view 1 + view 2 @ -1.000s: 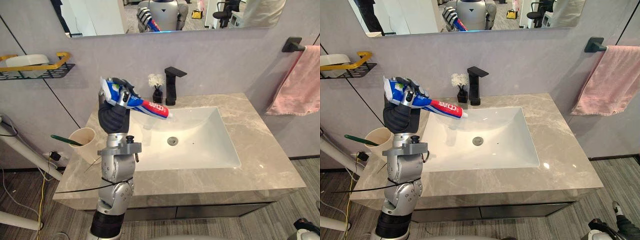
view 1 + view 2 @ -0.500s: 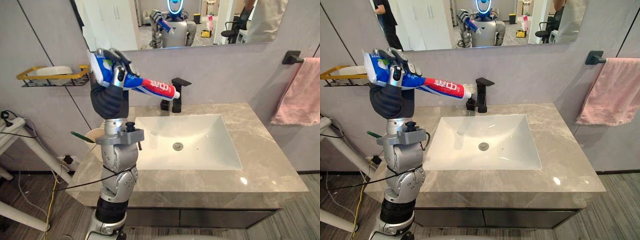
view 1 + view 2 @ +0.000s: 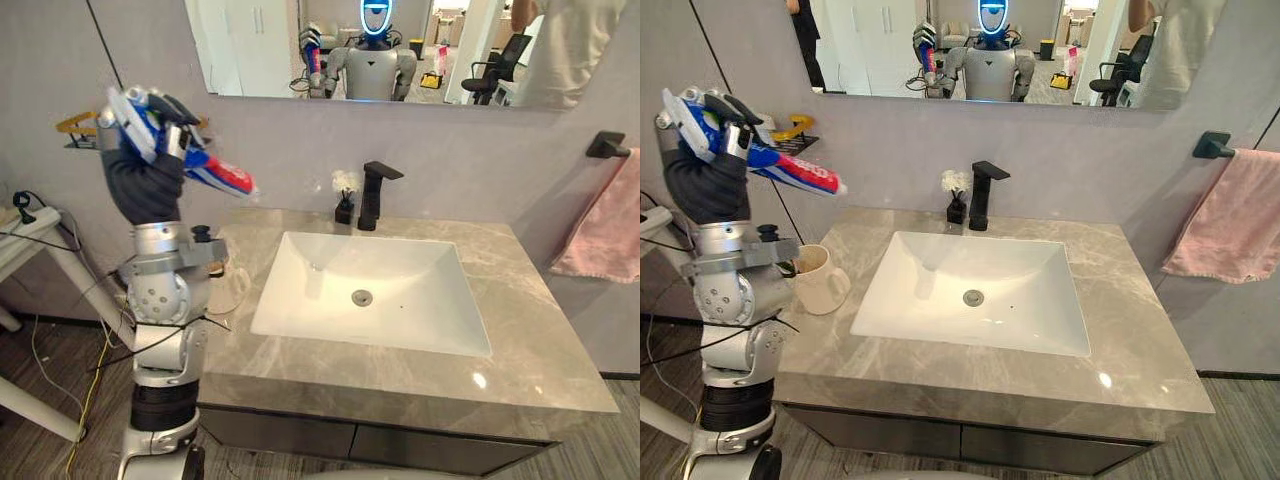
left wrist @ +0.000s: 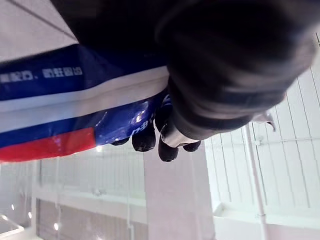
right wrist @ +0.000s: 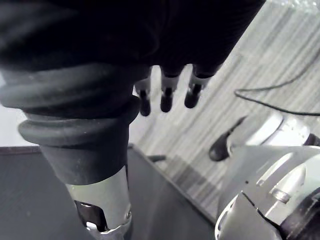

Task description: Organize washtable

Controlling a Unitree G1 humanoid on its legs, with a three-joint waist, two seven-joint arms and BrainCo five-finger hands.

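My left hand (image 3: 145, 175) is raised high off the counter's (image 3: 540, 360) left edge, its fingers curled tight round the toothpaste (image 3: 225, 178). The tube slants down from the fist, and its cap end points toward the sink (image 3: 400, 300) side. It hangs in free air, touching nothing but the hand.

A cup (image 3: 820, 285) stands below it on the left end of the counter, close to that edge and well apart from the tube. The shelf (image 3: 790, 130) sits on the wall behind the fist, and I cannot tell how much gap there is.

The faucet (image 3: 375, 195) and a small vase (image 3: 345, 205) stand just beside each other at the back rim. A broad strip of stone runs from the sink's right rim to the counter's right edge, where the towel (image 3: 605, 225) hangs past it.

My right hand (image 5: 167, 97) hangs low over the floor, its fingers loose and holding nothing.
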